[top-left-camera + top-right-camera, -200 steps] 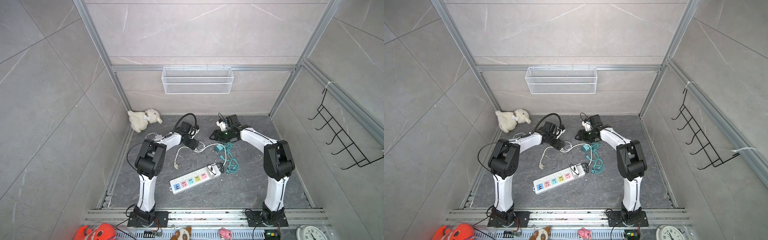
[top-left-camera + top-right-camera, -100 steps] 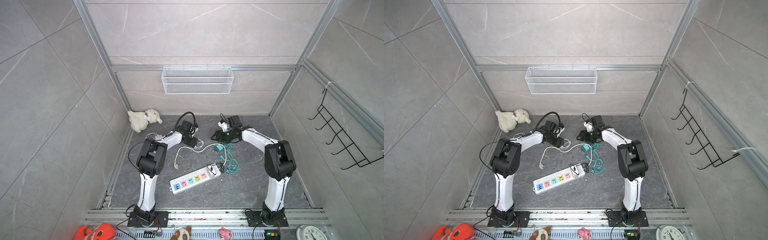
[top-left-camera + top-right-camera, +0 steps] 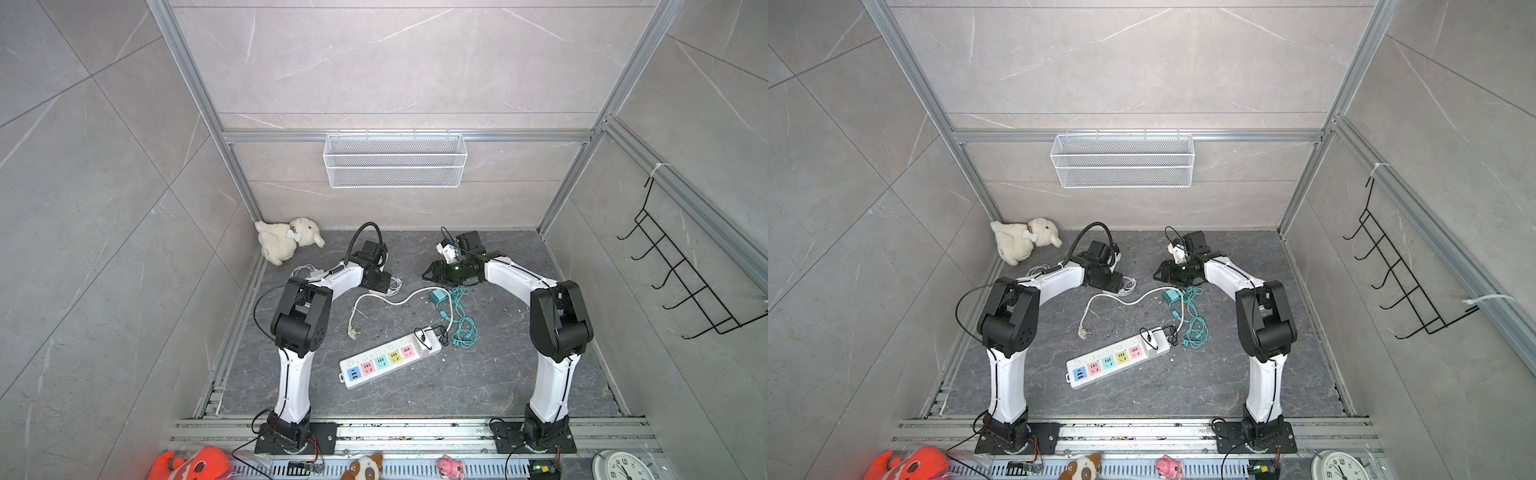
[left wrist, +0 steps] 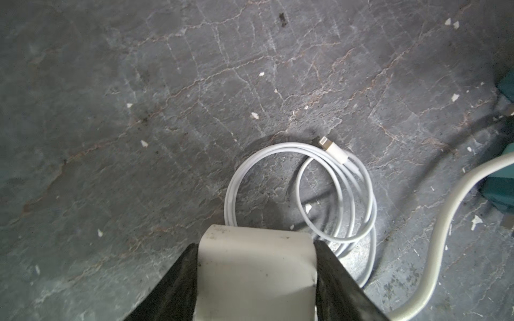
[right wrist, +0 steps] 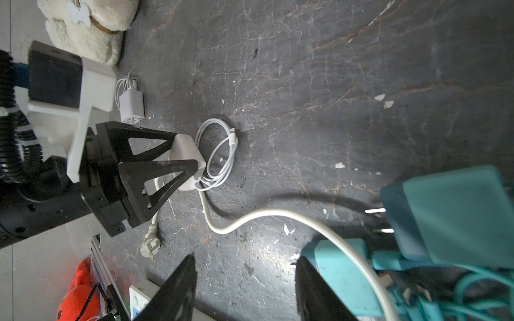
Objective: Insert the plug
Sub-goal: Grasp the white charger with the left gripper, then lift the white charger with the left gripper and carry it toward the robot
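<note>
the left gripper (image 5: 185,150) is clamped on a white charger block (image 4: 256,278), pinching it from both sides, low over the far left part of the dark tabletop (image 3: 519,374). whether the block touches the surface cannot be told. it is well apart from the power strip (image 3: 390,359), which lies slantwise near the middle of the tabletop. the block's thin white cable (image 4: 230,194) lies coiled on the surface just beyond it, its small connector on top of the coil. the right gripper (image 5: 246,257) hangs over the far middle of the tabletop with its jaws parted and only bare surface between them. a teal charger (image 5: 459,214) and its tangled teal cable (image 3: 463,328) lie just beside it. the strip's thick white cord (image 5: 264,212) curves past the held block and ends in a loose plug (image 3: 353,332). a plush lamb (image 3: 286,243) sits in the far left corner.
</note>
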